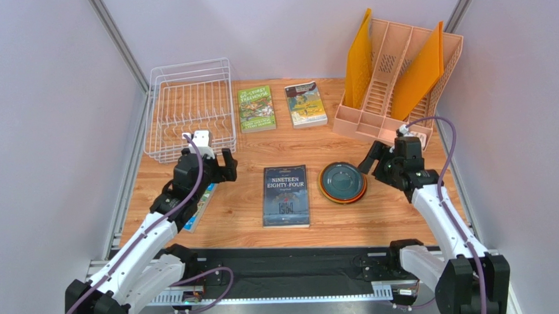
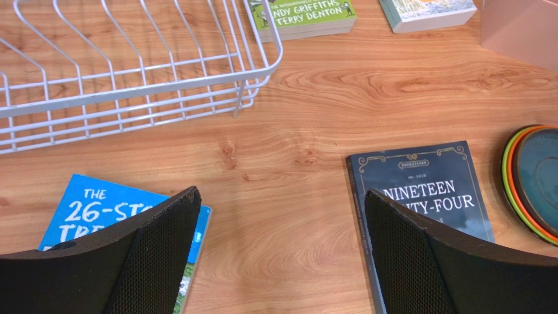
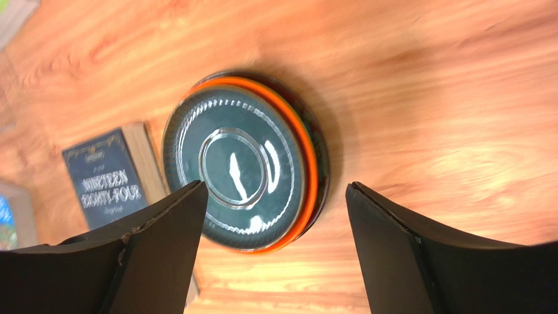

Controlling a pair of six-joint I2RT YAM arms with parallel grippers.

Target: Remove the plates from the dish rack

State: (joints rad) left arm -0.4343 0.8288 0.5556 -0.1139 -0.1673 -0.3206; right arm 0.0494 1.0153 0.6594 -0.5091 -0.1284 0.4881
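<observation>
The plates [image 1: 343,182] are stacked on the tabletop just right of the Nineteen Eighty-Four book [image 1: 285,196] — teal-grey on top, orange and lime-green rims beneath. The right fingers [image 3: 150,261] are spread wide over the stack, holding nothing; if swung carelessly, a rim could be caught and the stack slid or tipped. The left fingers [image 2: 157,255], also wide and unloaded, hang left of the book. No plates are seen in the dish rack [image 1: 189,64], behind and left of the book — the peach organizer [image 1: 362,125], behind and right, holds only its orange dividers [image 1: 359,54].

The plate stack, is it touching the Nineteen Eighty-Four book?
Apart. The top view shows a strip of table between the plate stack and the book.
</observation>
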